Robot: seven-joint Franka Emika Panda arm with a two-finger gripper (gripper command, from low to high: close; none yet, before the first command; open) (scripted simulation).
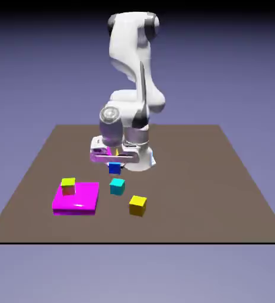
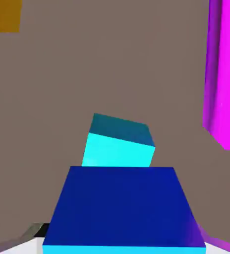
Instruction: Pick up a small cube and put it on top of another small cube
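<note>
The blue cube (image 1: 114, 168) hangs in the gripper (image 1: 114, 161) above the table (image 1: 223, 189), with open air beneath it. The cyan cube (image 1: 117, 186) sits just ahead with its top bare. The magenta slab (image 1: 80, 198) crowds the exterior view's left, carrying a small block (image 1: 68, 186). The yellow cube (image 1: 137, 205) stands apart. Bare table lies open to the right.

deep-blue cube (image 2: 124, 208) hiding the claw tips, yellow cube (image 2: 4, 15) and magenta block (image 2: 225, 74) cropped
</note>
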